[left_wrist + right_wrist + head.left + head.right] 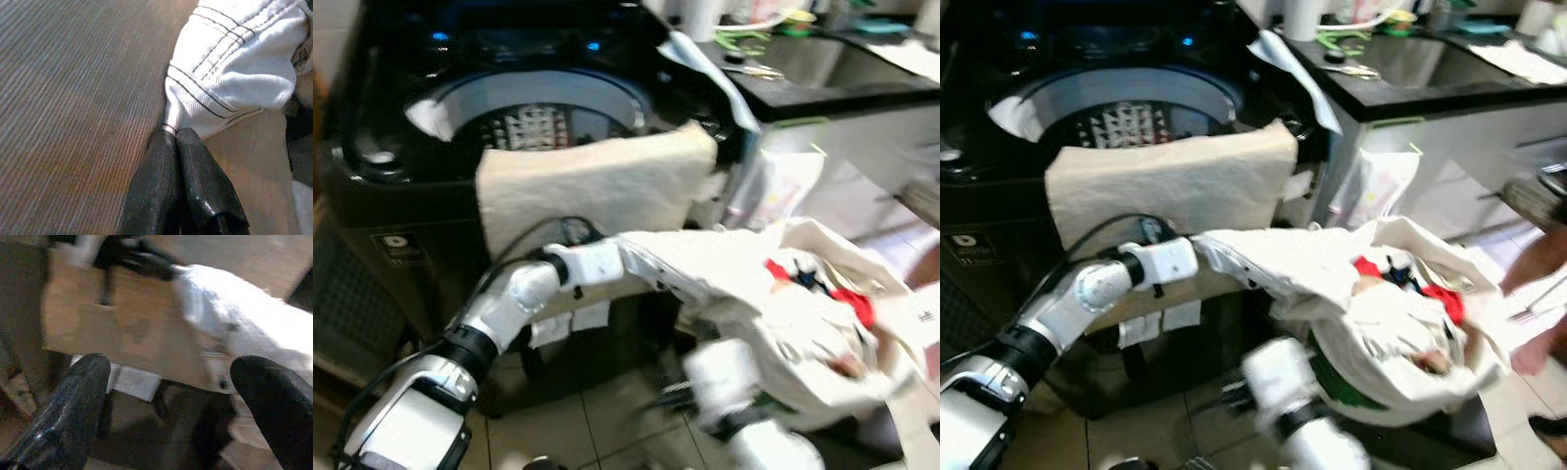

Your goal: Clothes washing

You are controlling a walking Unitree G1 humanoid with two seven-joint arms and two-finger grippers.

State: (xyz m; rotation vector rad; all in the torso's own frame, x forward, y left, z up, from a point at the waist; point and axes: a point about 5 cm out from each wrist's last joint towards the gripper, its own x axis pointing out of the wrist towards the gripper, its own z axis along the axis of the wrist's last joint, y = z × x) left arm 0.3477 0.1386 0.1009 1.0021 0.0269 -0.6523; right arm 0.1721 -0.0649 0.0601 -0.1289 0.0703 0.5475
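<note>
A black top-loading washing machine [401,166] stands with its lid up and the drum [543,122] exposed. A cream towel [597,186] hangs over its front rim. In front of the towel, my left gripper [172,133] is shut on the edge of a white stitched garment [234,58]. That garment [705,274] stretches right to a heap of white laundry [813,333] with red pieces [850,302] in it. My right gripper [171,396] is open and holds nothing; its arm [729,397] is low and blurred below the garment.
To the right of the washer runs a dark counter [842,83] with a sink and clutter. White cabinet fronts [862,186] lie behind the laundry heap. A person's legs show at the far right. The floor [568,431] is tiled.
</note>
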